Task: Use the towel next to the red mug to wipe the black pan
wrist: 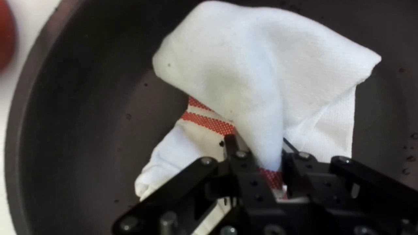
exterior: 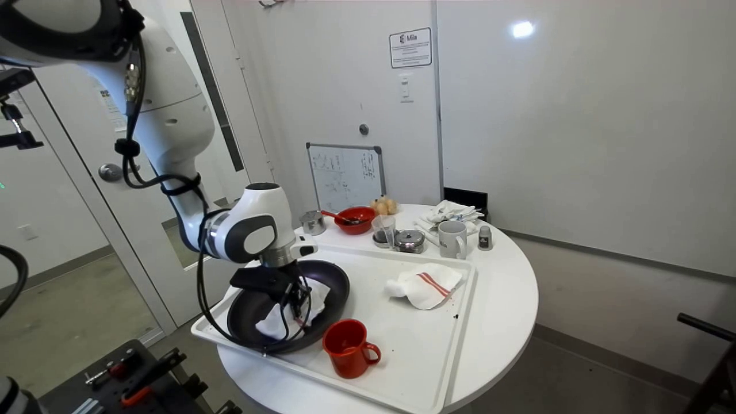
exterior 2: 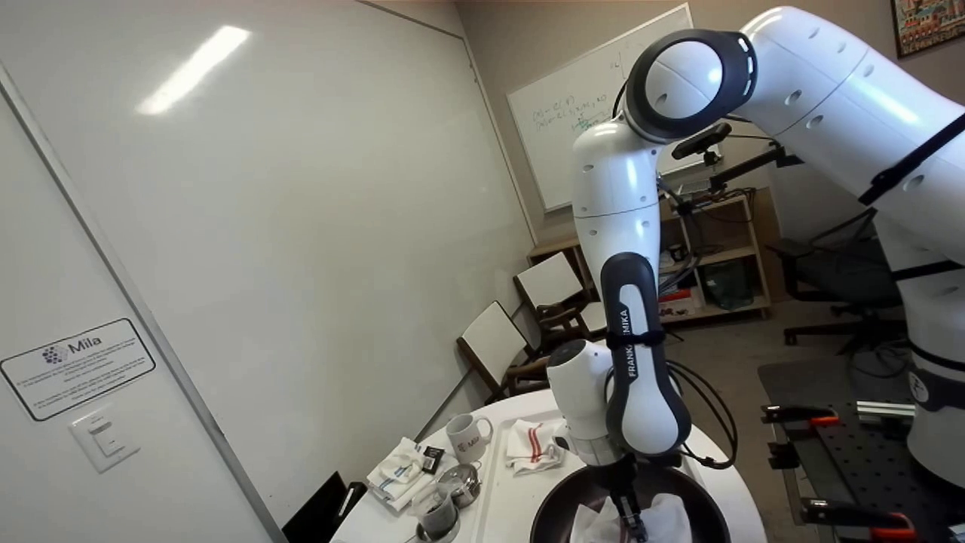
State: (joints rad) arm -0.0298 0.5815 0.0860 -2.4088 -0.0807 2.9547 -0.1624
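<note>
The black pan (exterior: pixel 339 287) lies on the white tray and also shows in an exterior view (exterior 2: pixel 554 509) and the wrist view (wrist: pixel 81 130). The towel, white with red stripes, lies crumpled inside the pan in both exterior views (exterior: pixel 318 294) (exterior 2: pixel 669 519) and the wrist view (wrist: pixel 228 58). My gripper (exterior: pixel 298 310) points down into the pan; its fingers (wrist: pixel 258 143) are closed around a bunched fold of the towel. The fingertips' far ends are partly hidden by cloth. The red mug (exterior: pixel 348 356) stands upright beside the pan; a red edge (wrist: pixel 6 36) shows in the wrist view.
A smaller white cloth with red stripes (exterior: pixel 425 287) lies on the tray (exterior: pixel 397 356). Behind the tray stand a grey mug (exterior: pixel 451 238), a lidded metal pot (exterior: pixel 409 241), a clear cup (exterior: pixel 384 230), a red bowl (exterior: pixel 355 224) and a small shaker (exterior: pixel 485 238).
</note>
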